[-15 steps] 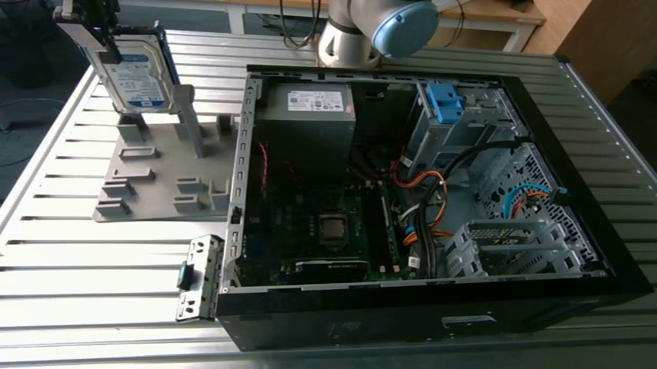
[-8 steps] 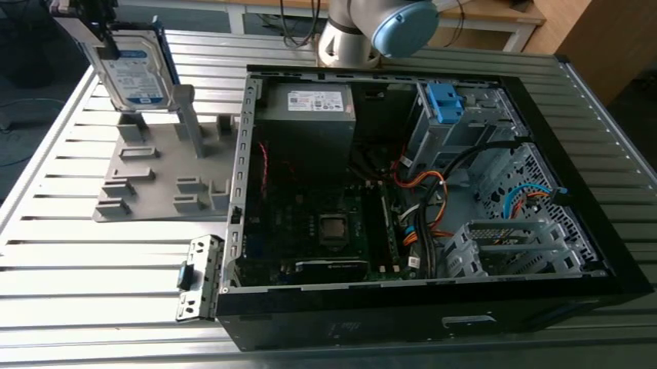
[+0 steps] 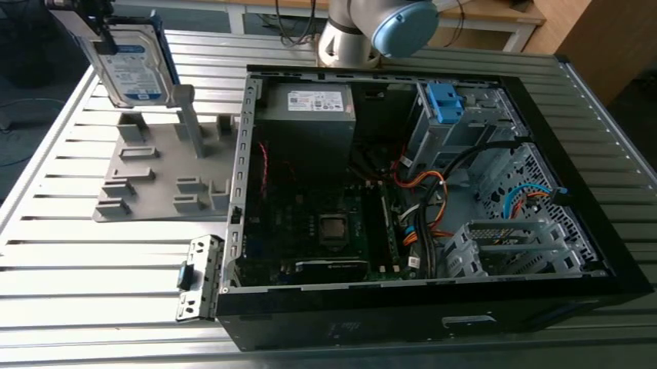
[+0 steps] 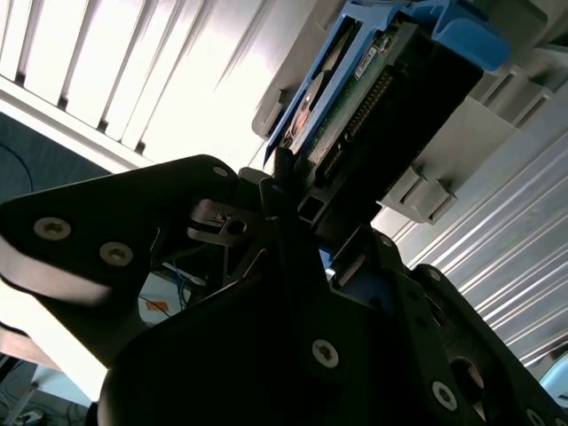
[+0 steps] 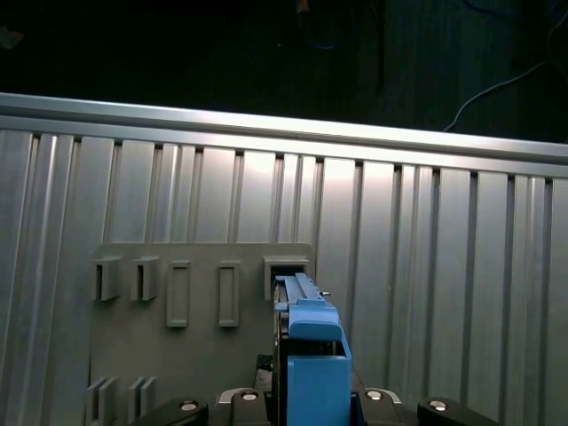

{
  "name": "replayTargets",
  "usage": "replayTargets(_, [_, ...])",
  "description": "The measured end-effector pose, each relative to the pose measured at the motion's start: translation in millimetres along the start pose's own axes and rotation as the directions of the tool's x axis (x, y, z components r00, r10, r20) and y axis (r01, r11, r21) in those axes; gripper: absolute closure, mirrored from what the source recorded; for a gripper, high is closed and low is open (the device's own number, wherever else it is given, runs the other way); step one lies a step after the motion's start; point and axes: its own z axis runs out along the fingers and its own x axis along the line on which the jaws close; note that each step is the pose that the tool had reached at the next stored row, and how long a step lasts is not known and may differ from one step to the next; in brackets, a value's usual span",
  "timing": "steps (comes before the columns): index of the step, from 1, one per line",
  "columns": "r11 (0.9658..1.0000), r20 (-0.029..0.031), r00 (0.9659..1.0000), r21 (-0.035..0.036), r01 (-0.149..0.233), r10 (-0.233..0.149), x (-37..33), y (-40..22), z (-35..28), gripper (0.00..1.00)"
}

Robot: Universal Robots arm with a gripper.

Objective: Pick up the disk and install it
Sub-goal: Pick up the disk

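Observation:
The disk (image 3: 134,68), a silver drive with a white-and-blue label in a blue caddy, stands on edge at the exterior view's far left. It hangs over the back of the grey holder plate (image 3: 138,188), its lower end close to a tall post (image 3: 187,117). My gripper (image 3: 95,31) is shut on the disk's upper end. In the second wrist view the dark fingers (image 4: 282,191) clamp the disk (image 4: 373,89) at its connector edge. The first wrist view looks down on the blue caddy (image 5: 315,368) above the holder plate (image 5: 169,355).
The open computer case (image 3: 575,254) lies on the slatted metal table (image 3: 72,261), to the exterior view's right of the holder. Inside it are a grey box with a white sticker (image 3: 308,115), a blue bracket (image 3: 444,104) in the drive cage, and orange and blue cables (image 3: 426,192). The arm's base (image 3: 355,34) stands behind the case.

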Motion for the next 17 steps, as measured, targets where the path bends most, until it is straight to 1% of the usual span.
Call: replayTargets(17, [1.0,0.0,1.0,0.0001,0.0,0.0,-0.9,0.7,-16.9,0.64])
